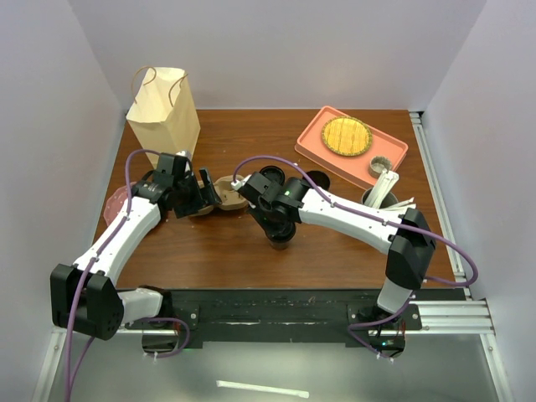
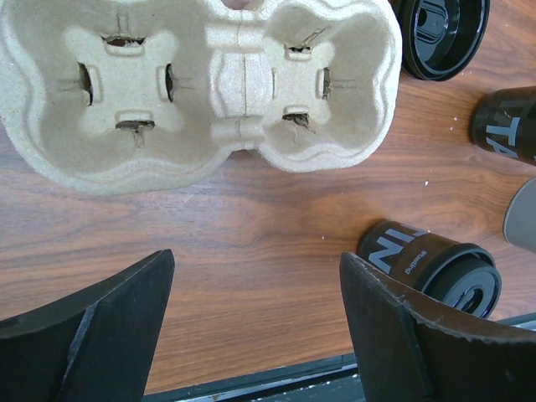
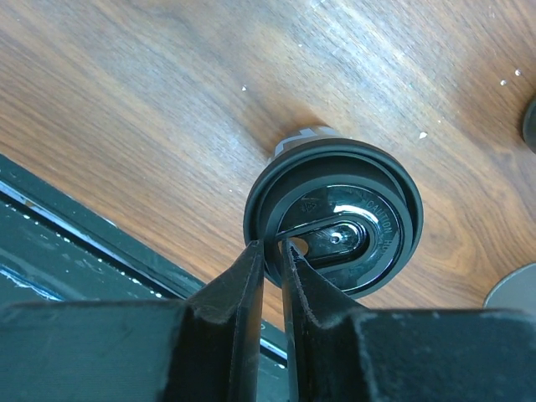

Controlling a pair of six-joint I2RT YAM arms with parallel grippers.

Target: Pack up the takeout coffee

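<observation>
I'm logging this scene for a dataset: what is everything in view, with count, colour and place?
takeout coffee: 1, black, near table edge, under right end effector
other cups: 2, black, mid-table behind it
cup carrier: 1, tan, left of centre
paper bag: 1, tan, far left
tray: 1, pink, far right, holding yellow round pie and small grey pot
utensil cup: 1, grey, in front of tray
pink object: 1, table's left edge, unclear
table: 1, brown wood
left end effector: 1, black, open, facing carrier
right end effector: 1, black, shut on coffee's lid rim
</observation>
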